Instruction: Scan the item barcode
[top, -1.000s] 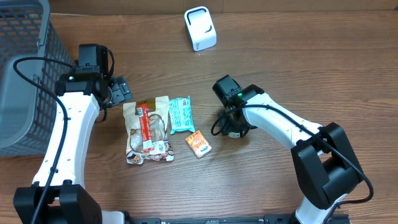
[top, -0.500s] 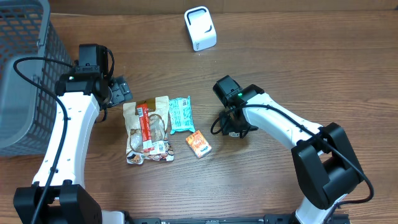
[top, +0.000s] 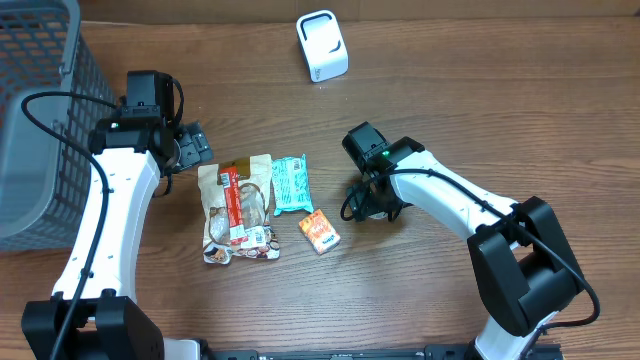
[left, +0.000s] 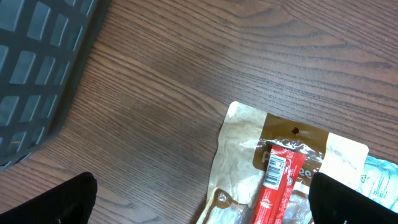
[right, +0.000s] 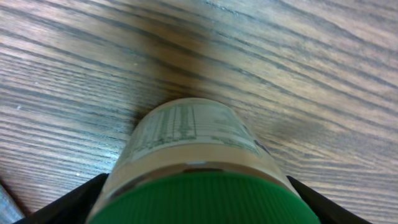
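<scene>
The wooden bench (top: 500, 100) fills the overhead view. A grey mesh basket (top: 40, 120) sits at its 10 o'clock corner.

The left end effector (left: 200, 186) hangs over bare wood just at 10 o'clock of a brown pouch (top: 235, 205). Its fingers are spread wide with nothing between them. In the left wrist view the pouch's top edge and red label lie below and ahead of them. The pouch lies flat, left of the bench's centre.

A white scanner (top: 322, 45) stands at 12 o'clock near the far edge, well apart from everything else. A teal packet (top: 290, 183) lies just at 3 o'clock of the pouch, touching or nearly touching its side.

The jar (right: 186, 134) is under the right end effector (right: 196, 199), at 3 o'clock of the teal packet and near mid-bench, hidden from overhead. In the right wrist view its green lid (right: 205, 186) faces the camera, with the pale label beyond it. The fingers flank the lid on both sides; whether they pinch it or stand just clear cannot be told.

An orange packet (top: 319, 231) lies at 5 o'clock of the teal one.
</scene>
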